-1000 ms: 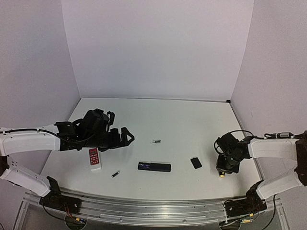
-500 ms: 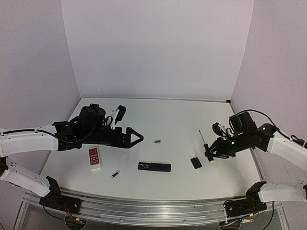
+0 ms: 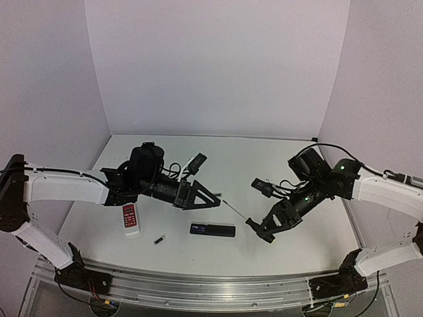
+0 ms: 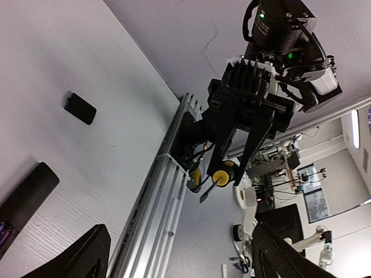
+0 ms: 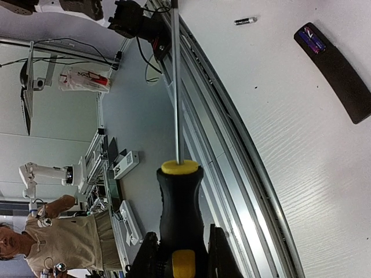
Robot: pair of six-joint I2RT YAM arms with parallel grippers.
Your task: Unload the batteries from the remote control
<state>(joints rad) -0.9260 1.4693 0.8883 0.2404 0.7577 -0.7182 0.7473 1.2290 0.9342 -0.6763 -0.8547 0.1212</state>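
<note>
The black remote control (image 3: 213, 230) lies face down near the front middle of the table. Its compartment is uncovered and batteries (image 5: 313, 40) sit inside it. One loose battery (image 3: 159, 240) lies on the table to its left, also seen in the right wrist view (image 5: 245, 21). My right gripper (image 3: 256, 226) hangs just right of the remote, shut on the yellow-and-black screwdriver (image 5: 179, 214), whose shaft (image 3: 234, 210) points left. My left gripper (image 3: 210, 200) hovers above and left of the remote, open and empty, facing the screwdriver tip (image 4: 208, 194).
A white remote with red buttons (image 3: 130, 218) lies at the front left under the left arm. The small flat black cover (image 4: 80, 108) lies on the table right of the black remote. A metal rail (image 3: 211, 284) runs along the near edge.
The right arm lifted the screwdriver from the right edge and swung it left, to beside the black remote. The left gripper moved right toward the middle and now faces the screwdriver.
</note>
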